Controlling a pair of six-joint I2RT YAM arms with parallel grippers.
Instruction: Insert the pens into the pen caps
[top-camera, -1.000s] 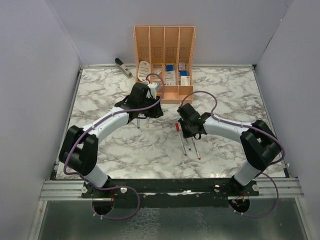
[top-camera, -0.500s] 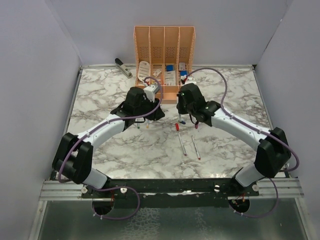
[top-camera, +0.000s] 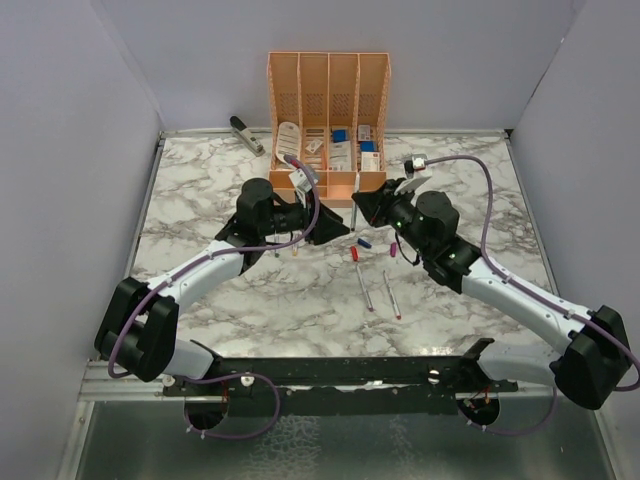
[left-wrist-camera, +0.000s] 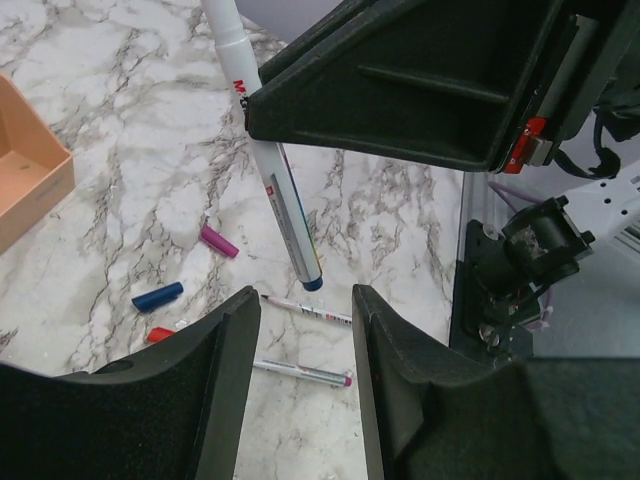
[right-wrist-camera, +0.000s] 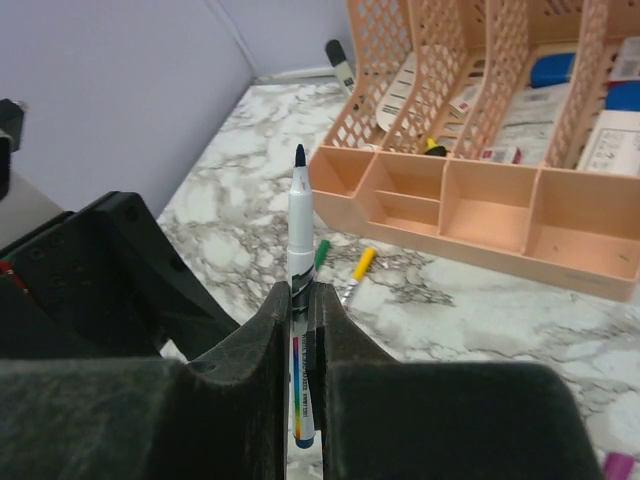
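Pinching pen (right-wrist-camera: 300, 215) mid-barrel, right hand (right-wrist-camera: 300, 300); left hand (left-wrist-camera: 305, 305) spread, pen's blunt end just beyond its fingertips.

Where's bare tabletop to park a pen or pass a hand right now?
Free: far-right marble between the desk organizer and right wall; far-left patch between the stapler and left arm; near strip between the loose pens and the base rail. Crowded: centre before the organizer, where blue cap, purple cap, right arm and left arm converge.
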